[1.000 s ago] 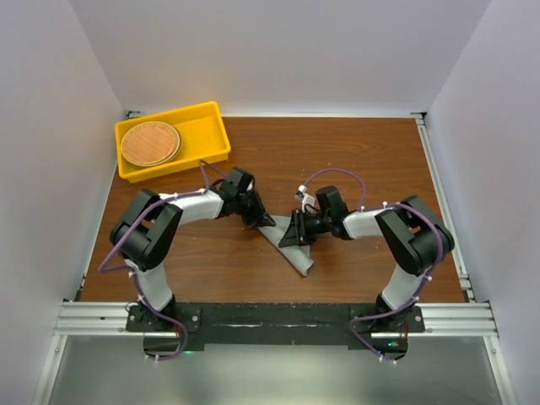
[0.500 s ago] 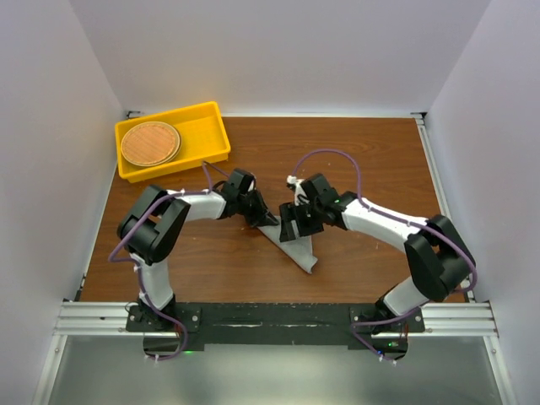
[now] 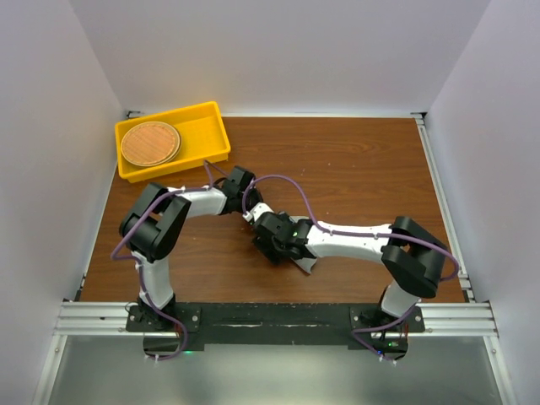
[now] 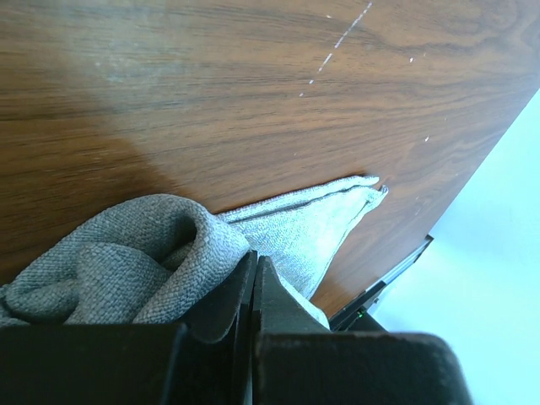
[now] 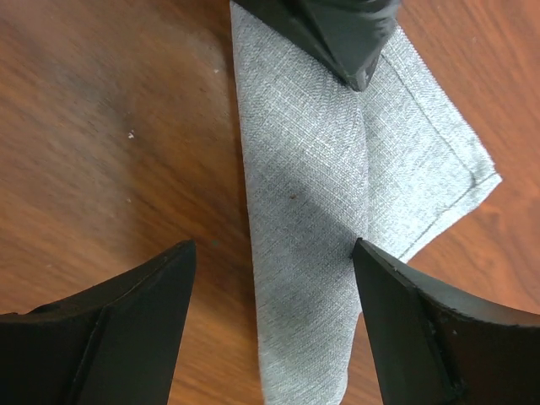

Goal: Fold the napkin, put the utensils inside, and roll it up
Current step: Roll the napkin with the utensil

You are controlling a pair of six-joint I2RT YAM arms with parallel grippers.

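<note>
The grey napkin (image 3: 305, 262) lies folded into a narrow strip on the wood table, mostly hidden under my right arm in the top view. In the right wrist view the napkin (image 5: 312, 211) runs between my spread fingers, with a second layer fanning out to the right. My right gripper (image 3: 268, 240) (image 5: 274, 249) is open and straddles the strip just above it. My left gripper (image 3: 251, 211) (image 4: 253, 261) is shut at the strip's far end, with the napkin (image 4: 312, 224) bunched beside its fingers. Its dark tip (image 5: 354, 59) touches the fold line. No utensils are visible.
A yellow tray (image 3: 211, 126) at the back left holds a round brown woven disc (image 3: 150, 143). White walls close in the table on three sides. A metal rail (image 3: 270, 316) runs along the near edge.
My right arm has stretched out to the left, and its gripper has turned and opened wider over the napkin. The left gripper has stayed put.
</note>
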